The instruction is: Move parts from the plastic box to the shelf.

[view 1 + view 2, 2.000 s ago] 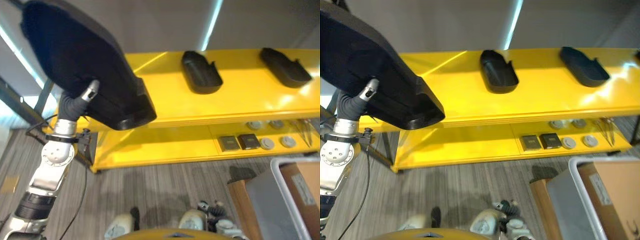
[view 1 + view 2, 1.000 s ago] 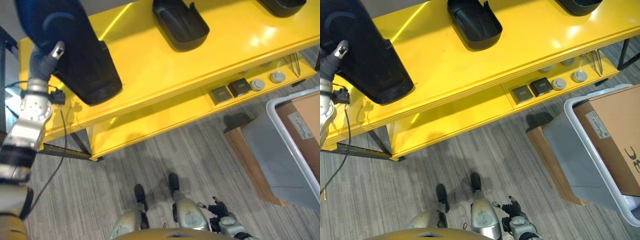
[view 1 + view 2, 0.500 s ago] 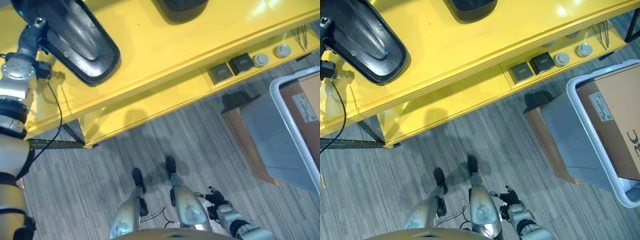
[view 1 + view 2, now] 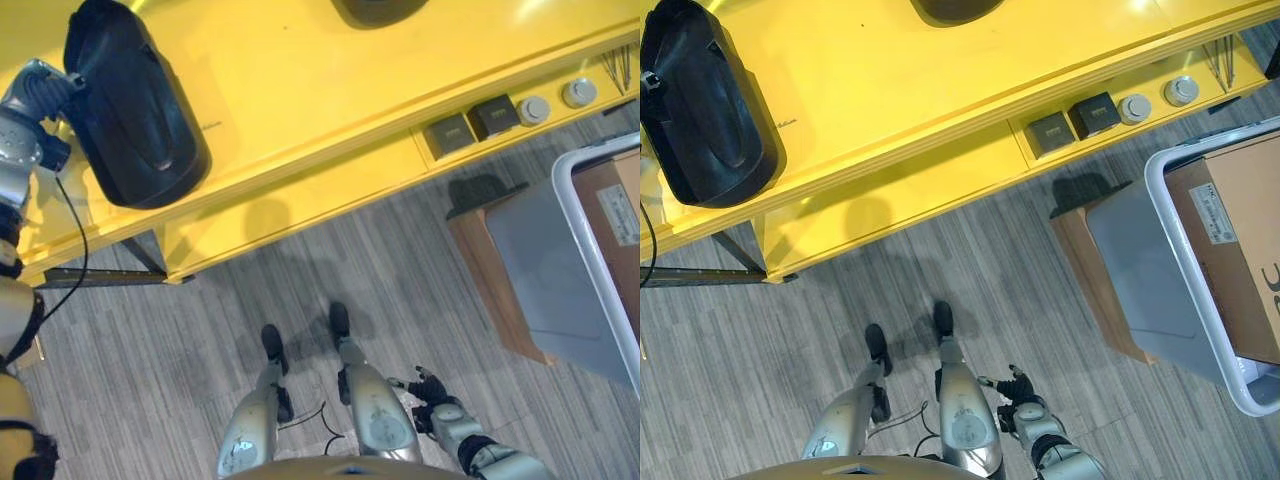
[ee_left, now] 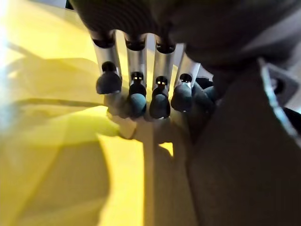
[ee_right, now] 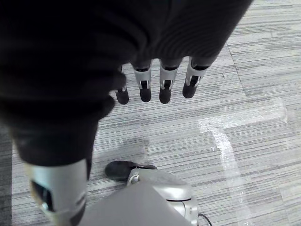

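A large black part (image 4: 130,110) lies on the top board of the yellow shelf (image 4: 300,90) near its left end, and the left robot hand (image 5: 141,89) sits at the part's outer edge with its fingers curled down beside it; whether they actually grip the part cannot be told. The right robot hand (image 6: 155,80) hangs low over the grey floor (image 4: 970,270) with its fingers relaxed and holding nothing. The plastic box (image 4: 1200,250) stands on the floor at the right, a cardboard carton (image 4: 1250,230) inside it.
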`<state>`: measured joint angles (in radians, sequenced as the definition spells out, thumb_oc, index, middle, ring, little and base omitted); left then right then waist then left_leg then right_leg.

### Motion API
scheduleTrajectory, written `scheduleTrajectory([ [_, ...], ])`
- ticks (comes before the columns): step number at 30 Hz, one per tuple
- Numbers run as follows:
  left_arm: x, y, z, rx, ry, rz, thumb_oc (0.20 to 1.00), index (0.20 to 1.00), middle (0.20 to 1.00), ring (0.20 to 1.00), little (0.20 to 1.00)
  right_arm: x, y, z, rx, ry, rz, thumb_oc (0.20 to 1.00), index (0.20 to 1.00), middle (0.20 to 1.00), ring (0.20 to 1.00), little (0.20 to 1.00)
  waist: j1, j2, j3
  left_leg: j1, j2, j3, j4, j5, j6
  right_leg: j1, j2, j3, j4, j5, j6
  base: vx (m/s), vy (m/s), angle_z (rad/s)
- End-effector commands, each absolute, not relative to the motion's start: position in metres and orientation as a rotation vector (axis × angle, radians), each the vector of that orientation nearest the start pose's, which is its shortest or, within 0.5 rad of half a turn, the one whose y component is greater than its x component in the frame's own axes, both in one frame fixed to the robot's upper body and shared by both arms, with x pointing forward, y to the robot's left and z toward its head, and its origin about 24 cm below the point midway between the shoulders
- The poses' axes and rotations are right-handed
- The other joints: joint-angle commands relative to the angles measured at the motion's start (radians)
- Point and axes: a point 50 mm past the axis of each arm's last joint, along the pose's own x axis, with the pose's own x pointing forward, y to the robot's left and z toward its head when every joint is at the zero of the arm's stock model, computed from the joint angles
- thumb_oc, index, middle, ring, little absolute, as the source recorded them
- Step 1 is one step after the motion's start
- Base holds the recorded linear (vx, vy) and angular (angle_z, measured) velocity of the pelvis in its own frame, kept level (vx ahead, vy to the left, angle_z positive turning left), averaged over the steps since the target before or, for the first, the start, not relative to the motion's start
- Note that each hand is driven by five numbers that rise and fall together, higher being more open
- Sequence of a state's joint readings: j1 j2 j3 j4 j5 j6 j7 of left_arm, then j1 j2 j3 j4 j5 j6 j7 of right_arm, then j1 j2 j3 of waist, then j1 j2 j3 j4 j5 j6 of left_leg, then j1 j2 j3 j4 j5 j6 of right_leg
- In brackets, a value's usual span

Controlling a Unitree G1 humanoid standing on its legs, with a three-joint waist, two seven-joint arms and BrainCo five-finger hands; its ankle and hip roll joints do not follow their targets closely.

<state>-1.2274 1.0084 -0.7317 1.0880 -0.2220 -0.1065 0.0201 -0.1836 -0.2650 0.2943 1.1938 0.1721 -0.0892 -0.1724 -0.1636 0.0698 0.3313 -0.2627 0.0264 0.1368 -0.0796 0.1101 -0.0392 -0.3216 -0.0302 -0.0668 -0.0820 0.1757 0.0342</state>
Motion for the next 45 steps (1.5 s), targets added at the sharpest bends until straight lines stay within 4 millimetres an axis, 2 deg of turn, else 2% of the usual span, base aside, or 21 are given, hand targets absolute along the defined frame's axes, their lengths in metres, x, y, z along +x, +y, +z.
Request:
scheduleTrajectory([
  [1, 0.356, 0.358, 0.318, 1.013, -0.141, 0.499, 0.200, 0.200, 0.200, 0.200, 0.200, 0.178, -0.216, -0.133, -0.314, 0.908, -0.107, 1.000, 1.000, 1.000, 1.000, 1.000, 0.004, -0.015, -0.013, 0.051, 0.054, 0.003, -0.008, -0.015, -0.048, -0.001, -0.070, -0.002, -0.005, 0.011, 0.122, 0.00, 0.000, 0.00],
  [6, 0.362, 0.348, 0.322, 0.979, -0.194, 0.517, 0.200, 0.200, 0.200, 0.200, 0.200, 0.176, -0.216, -0.134, -0.311, 0.916, -0.111, 1.000, 1.000, 1.000, 1.000, 1.000, 0.005, -0.017, -0.015, 0.055, 0.054, -0.003, -0.008, -0.016, -0.048, 0.005, -0.069, -0.003, -0.005, 0.007, 0.119, 0.00, 0.000, 0.00],
  [7, 0.362, 0.348, 0.322, 0.979, -0.194, 0.517, 0.539, 0.539, 0.539, 0.539, 0.539, 0.176, -0.216, -0.134, -0.311, 0.917, -0.111, 1.000, 1.000, 1.000, 1.000, 1.000, 0.005, -0.017, -0.015, 0.055, 0.054, -0.003, -0.008, -0.016, -0.048, 0.005, -0.069, -0.003, -0.005, 0.007, 0.119, 0.00, 0.000, 0.00],
  [8, 0.363, 0.340, 0.327, 0.933, -0.264, 0.525, 1.000, 1.000, 1.000, 1.000, 1.000, 0.175, -0.216, -0.135, -0.310, 0.918, -0.117, 1.000, 1.000, 1.000, 1.000, 1.000, 0.005, -0.019, -0.016, 0.059, 0.055, -0.004, -0.008, -0.017, -0.049, 0.011, -0.068, -0.004, -0.005, 0.002, 0.117, 0.00, 0.000, 0.00],
  [14, 0.366, 0.329, 0.329, 0.890, -0.347, 0.552, 1.000, 1.000, 1.000, 1.000, 1.000, 0.171, -0.219, -0.136, -0.325, 0.928, -0.129, 1.000, 1.000, 1.000, 1.000, 1.000, 0.011, -0.020, -0.024, 0.076, 0.057, -0.009, -0.008, -0.022, -0.049, 0.033, -0.066, -0.010, -0.005, -0.009, 0.114, 0.00, 0.000, 0.00],
  [18, 0.372, 0.311, 0.325, 0.842, -0.419, 0.569, 1.000, 1.000, 1.000, 1.000, 1.000, 0.171, -0.219, -0.136, -0.332, 0.931, -0.136, 1.000, 1.000, 1.000, 1.000, 1.000, 0.016, -0.024, -0.038, 0.106, 0.059, -0.012, -0.008, -0.032, -0.048, 0.065, -0.066, -0.018, -0.005, -0.022, 0.112, 0.01, 0.005, 0.05],
  [22, 0.370, 0.303, 0.322, 0.809, -0.482, 0.557, 1.000, 1.000, 1.000, 1.000, 1.000, 0.159, -0.221, -0.141, -0.320, 0.973, -0.133, 1.000, 1.000, 1.000, 1.000, 1.000, 0.025, -0.027, -0.069, 0.154, 0.059, -0.009, -0.008, -0.047, -0.046, 0.112, -0.065, -0.023, -0.005, -0.035, 0.109, 0.03, 0.018, 0.06],
  [24, 0.368, 0.295, 0.325, 0.804, -0.537, 0.544, 1.000, 1.000, 1.000, 1.000, 1.000, 0.155, -0.222, -0.143, -0.322, 0.985, -0.133, 1.000, 1.000, 1.000, 1.000, 1.000, 0.028, -0.029, -0.081, 0.173, 0.060, -0.008, -0.008, -0.054, -0.045, 0.130, -0.065, -0.025, -0.005, -0.040, 0.109, 0.03, 0.008, 0.00],
  [25, 0.360, 0.277, 0.325, 0.778, -0.660, 0.522, 1.000, 1.000, 1.000, 1.000, 1.000, 0.148, -0.221, -0.146, -0.317, 1.009, -0.139, 1.000, 1.000, 1.000, 1.000, 1.000, 0.042, -0.037, -0.117, 0.209, 0.061, -0.009, -0.008, -0.066, -0.044, 0.167, -0.068, -0.039, -0.005, -0.052, 0.109, 0.03, 0.010, -0.01],
  [26, 0.360, 0.278, 0.323, 0.777, -0.657, 0.524, 1.000, 1.000, 1.000, 1.000, 1.000, 0.147, -0.222, -0.146, -0.320, 1.010, -0.139, 1.000, 1.000, 1.000, 1.000, 1.000, 0.040, -0.035, -0.116, 0.211, 0.061, -0.009, -0.008, -0.067, -0.044, 0.170, -0.068, -0.039, -0.005, -0.053, 0.109, 0.05, 0.023, 0.01],
  [27, 0.347, 0.265, 0.314, 0.756, -0.751, 0.470, 0.291, 0.291, 0.291, 0.291, 0.291, 0.145, -0.223, -0.147, -0.310, 1.019, -0.147, 1.000, 1.000, 1.000, 1.000, 1.000, 0.051, -0.044, -0.143, 0.242, 0.060, -0.011, -0.008, -0.077, -0.042, 0.202, -0.069, -0.048, -0.005, -0.062, 0.109, 0.04, 0.015, -0.01],
  [28, 0.341, 0.263, 0.307, 0.753, -0.769, 0.457, 0.200, 0.200, 0.200, 0.200, 0.200, 0.141, -0.223, -0.148, -0.309, 1.031, -0.147, 1.000, 1.000, 1.000, 1.000, 1.000, 0.053, -0.047, -0.157, 0.254, 0.060, -0.012, -0.008, -0.082, -0.042, 0.216, -0.069, -0.051, -0.005, -0.067, 0.108, 0.04, 0.015, -0.01],
  [29, 0.340, 0.264, 0.306, 0.753, -0.765, 0.459, 0.200, 0.200, 0.200, 0.200, 0.200, 0.140, -0.224, -0.148, -0.312, 1.033, -0.147, 1.000, 1.000, 1.000, 1.000, 1.000, 0.051, -0.045, -0.157, 0.255, 0.060, -0.012, -0.008, -0.083, -0.042, 0.218, -0.069, -0.051, -0.005, -0.068, 0.108, 0.04, 0.035, 0.04],
  [32, 0.315, 0.248, 0.272, 0.691, -0.822, 0.360, 0.200, 0.200, 0.200, 0.200, 0.200, 0.116, -0.225, -0.156, -0.319, 1.109, -0.139, 1.000, 1.000, 1.000, 1.000, 1.000, 0.060, -0.060, -0.216, 0.302, 0.058, -0.020, -0.008, -0.100, -0.038, 0.272, -0.071, -0.063, -0.003, -0.089, 0.103, 0.03, 0.031, 0.11],
  [35, 0.299, 0.237, 0.254, 0.657, -0.835, 0.274, 0.200, 0.200, 0.200, 0.200, 0.200, 0.106, -0.227, -0.159, -0.315, 1.149, -0.154, 1.000, 1.000, 1.000, 1.000, 1.000, 0.068, -0.067, -0.239, 0.321, 0.056, -0.030, -0.008, -0.108, -0.034, 0.296, -0.073, -0.072, 0.002, -0.099, 0.102, 0.02, 0.020, 0.17],
  [36, 0.292, 0.224, 0.229, 0.492, -0.800, 0.212, 0.200, 0.200, 0.200, 0.200, 0.200, 0.099, -0.224, -0.162, -0.317, 1.171, -0.143, 1.000, 1.000, 1.000, 1.000, 1.000, 0.071, -0.075, -0.253, 0.334, 0.055, -0.033, -0.008, -0.114, -0.030, 0.313, -0.076, -0.076, 0.005, -0.104, 0.098, 0.02, 0.018, 0.16],
  [37, 0.292, 0.225, 0.229, 0.491, -0.798, 0.211, 0.200, 0.200, 0.200, 0.200, 0.200, 0.099, -0.224, -0.162, -0.319, 1.173, -0.143, 1.000, 1.000, 1.000, 1.000, 1.000, 0.070, -0.074, -0.254, 0.335, 0.055, -0.034, -0.008, -0.114, -0.030, 0.315, -0.076, -0.077, 0.004, -0.104, 0.098, 0.00, 0.039, 0.16],
  [39, 0.276, 0.216, 0.210, 0.398, -0.761, 0.103, 0.200, 0.200, 0.200, 0.200, 0.200, 0.092, -0.224, -0.163, -0.317, 1.194, -0.144, 1.000, 1.000, 1.000, 1.000, 1.000, 0.073, -0.078, -0.268, 0.348, 0.051, -0.040, -0.008, -0.120, -0.025, 0.331, -0.078, -0.079, 0.006, -0.110, 0.096, 0.00, 0.039, 0.16],
  [41, 0.264, 0.197, 0.179, 0.248, -0.657, -0.036, 0.200, 0.200, 0.200, 0.200, 0.200, 0.083, -0.220, -0.166, -0.313, 1.227, -0.138, 1.000, 1.000, 1.000, 1.000, 1.000, 0.076, -0.083, -0.279, 0.360, 0.045, -0.043, -0.008, -0.128, -0.016, 0.342, -0.081, -0.080, 0.012, -0.113, 0.094, 0.00, 0.046, 0.11],
  [43, 0.257, 0.187, 0.164, 0.180, -0.596, -0.107, 0.200, 0.200, 0.200, 0.200, 0.200, 0.083, -0.216, -0.167, -0.307, 1.226, -0.126, 1.000, 1.000, 1.000, 1.000, 1.000, 0.075, -0.086, -0.283, 0.362, 0.043, -0.041, -0.008, -0.130, -0.012, 0.344, -0.082, -0.077, 0.013, -0.113, 0.094, 0.00, 0.022, 0.05],
  [45, 0.256, 0.184, 0.160, 0.170, -0.578, -0.145, 0.200, 0.200, 0.200, 0.200, 0.200, 0.084, -0.214, -0.167, -0.307, 1.222, -0.117, 1.000, 1.000, 1.000, 1.000, 1.000, 0.075, -0.087, -0.284, 0.361, 0.042, -0.038, -0.008, -0.130, -0.011, 0.344, -0.083, -0.075, 0.012, -0.112, 0.094, -0.02, 0.010, -0.03],
])
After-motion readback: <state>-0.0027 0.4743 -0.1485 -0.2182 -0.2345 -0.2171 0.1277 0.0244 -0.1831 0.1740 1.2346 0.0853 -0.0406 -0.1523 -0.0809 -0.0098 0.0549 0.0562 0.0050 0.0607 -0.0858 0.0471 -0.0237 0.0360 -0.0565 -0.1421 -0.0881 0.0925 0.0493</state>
